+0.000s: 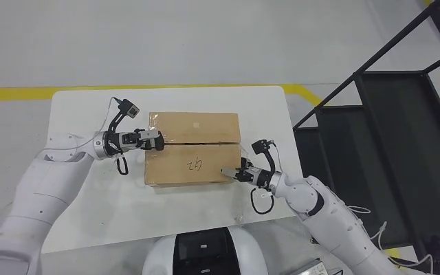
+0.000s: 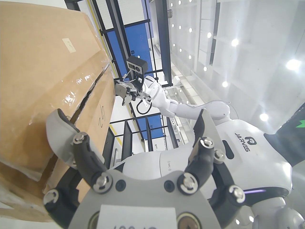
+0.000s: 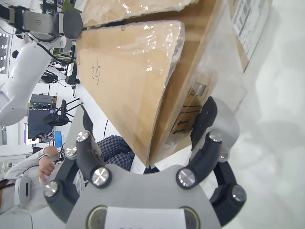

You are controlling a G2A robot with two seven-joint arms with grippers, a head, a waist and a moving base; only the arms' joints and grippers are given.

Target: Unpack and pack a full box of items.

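Observation:
A closed cardboard box (image 1: 193, 127) lies in the middle of the white table (image 1: 89, 199), its tape slit along the seam between the two top flaps. My left gripper (image 1: 159, 141) (image 2: 131, 125) is open at the left end of that seam, one fingertip (image 2: 59, 120) against the box (image 2: 47, 60) edge. At the box's front right corner my right gripper (image 1: 229, 172) (image 3: 147, 117) is open, straddling the corner of the front flap (image 3: 124, 77). That flap carries a handwritten mark and stands slightly lifted off the side wall.
A printed label (image 3: 252, 13) is stuck on the box's right side. Bare table runs left of and in front of the box. Black metal shelves (image 1: 371, 137) stand off the table's right edge. A yellow floor line (image 1: 41, 91) passes behind the table.

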